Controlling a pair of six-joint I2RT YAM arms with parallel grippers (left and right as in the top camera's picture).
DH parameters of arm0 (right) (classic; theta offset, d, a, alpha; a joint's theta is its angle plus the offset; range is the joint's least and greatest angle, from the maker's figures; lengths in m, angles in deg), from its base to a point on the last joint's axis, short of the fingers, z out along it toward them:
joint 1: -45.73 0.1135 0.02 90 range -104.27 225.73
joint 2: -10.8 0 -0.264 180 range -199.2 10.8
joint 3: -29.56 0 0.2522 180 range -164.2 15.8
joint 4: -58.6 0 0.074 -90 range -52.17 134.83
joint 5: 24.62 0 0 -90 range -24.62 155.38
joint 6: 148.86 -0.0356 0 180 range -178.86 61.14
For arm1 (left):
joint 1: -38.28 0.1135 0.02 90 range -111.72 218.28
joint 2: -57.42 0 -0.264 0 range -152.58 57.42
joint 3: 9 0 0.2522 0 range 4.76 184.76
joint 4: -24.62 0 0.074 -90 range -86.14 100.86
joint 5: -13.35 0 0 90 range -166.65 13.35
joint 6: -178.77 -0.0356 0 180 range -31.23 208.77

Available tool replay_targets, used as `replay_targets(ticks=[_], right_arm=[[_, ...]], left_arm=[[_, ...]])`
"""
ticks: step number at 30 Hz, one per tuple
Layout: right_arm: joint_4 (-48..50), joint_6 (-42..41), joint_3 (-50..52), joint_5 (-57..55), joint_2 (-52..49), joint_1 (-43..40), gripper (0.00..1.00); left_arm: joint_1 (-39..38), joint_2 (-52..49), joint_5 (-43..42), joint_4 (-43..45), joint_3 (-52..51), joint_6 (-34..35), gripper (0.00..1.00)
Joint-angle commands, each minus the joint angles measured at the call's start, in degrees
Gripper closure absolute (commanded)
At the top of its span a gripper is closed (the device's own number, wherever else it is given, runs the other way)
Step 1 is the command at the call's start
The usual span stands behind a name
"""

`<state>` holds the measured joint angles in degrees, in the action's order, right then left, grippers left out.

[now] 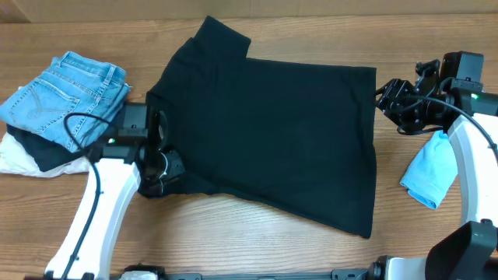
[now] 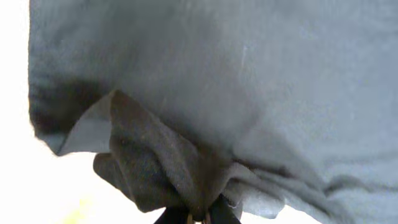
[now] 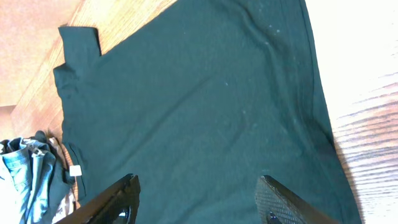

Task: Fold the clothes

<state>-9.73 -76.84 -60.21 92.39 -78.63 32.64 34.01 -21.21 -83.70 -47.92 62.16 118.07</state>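
The clothes here are a black short-sleeved T-shirt (image 1: 272, 132) lying spread flat on the wooden table, its neck to the left. My left gripper (image 1: 167, 167) sits at the shirt's near-left sleeve. In the left wrist view it (image 2: 199, 216) is shut on a bunched fold of the black fabric (image 2: 161, 168). My right gripper (image 1: 383, 97) hovers at the shirt's right edge. Its fingers (image 3: 127, 190) stand wide apart above the cloth (image 3: 199, 99) with nothing between them, the gripper (image 3: 198, 186) being open. A small white tag (image 3: 76, 170) shows at the neck.
Blue denim jeans (image 1: 70, 89) lie folded at the far left on a dark garment (image 1: 47, 154) and a white one (image 1: 19, 159). A light blue cloth (image 1: 432, 175) lies at the right, beside the right arm. The table's front edge is close.
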Motion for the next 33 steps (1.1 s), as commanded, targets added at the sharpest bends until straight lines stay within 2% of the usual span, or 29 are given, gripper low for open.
replay_targets(ticks=[1,2,3,4,5,6,13,18,21,29,33], right_arm=[[0.2,0.5,-0.9,0.1,0.7,-0.2,0.36],[0.1,0.5,-0.9,0.0,0.7,-0.2,0.36],[0.1,0.5,-0.9,0.1,0.7,-0.2,0.36],[0.0,0.5,-0.9,0.1,0.7,-0.2,0.36],[0.0,0.5,-0.9,0.0,0.7,-0.2,0.36],[-0.2,0.5,-0.9,0.0,0.7,-0.2,0.36],[-0.8,1.7,-0.9,0.0,0.7,-0.2,0.35],[-0.7,1.7,-0.9,0.0,0.7,-0.2,0.35],[-0.9,1.7,-0.9,0.1,0.7,-0.2,0.35],[-1.1,1.7,-0.9,0.1,0.7,-0.2,0.35],[-1.3,1.7,-0.9,0.0,0.7,-0.2,0.35]], left_arm=[[0.1,-4.2,1.8,4.3,0.9,-2.3,0.95],[0.1,-5.4,2.2,6.2,0.9,-2.3,0.92],[0.1,-6.5,2.6,8.1,0.9,-2.3,0.71],[0.1,-7.2,2.6,9.2,0.9,-2.7,0.56],[0.1,-7.7,2.4,9.8,0.9,-3.3,0.47],[0.1,-8.1,1.6,9.6,0.9,-4.2,0.44],[-1.1,-8.0,-0.5,1.5,0.9,-11.6,0.49],[-7.5,-8.4,0.8,9.0,0.7,-18.6,0.55],[-10.9,-8.6,5.7,12.1,-0.2,-19.3,0.58],[-12.4,-17.3,7.7,11.5,-0.6,-21.6,0.66],[-12.4,-17.9,7.2,12.1,-0.6,-23.6,0.7]])
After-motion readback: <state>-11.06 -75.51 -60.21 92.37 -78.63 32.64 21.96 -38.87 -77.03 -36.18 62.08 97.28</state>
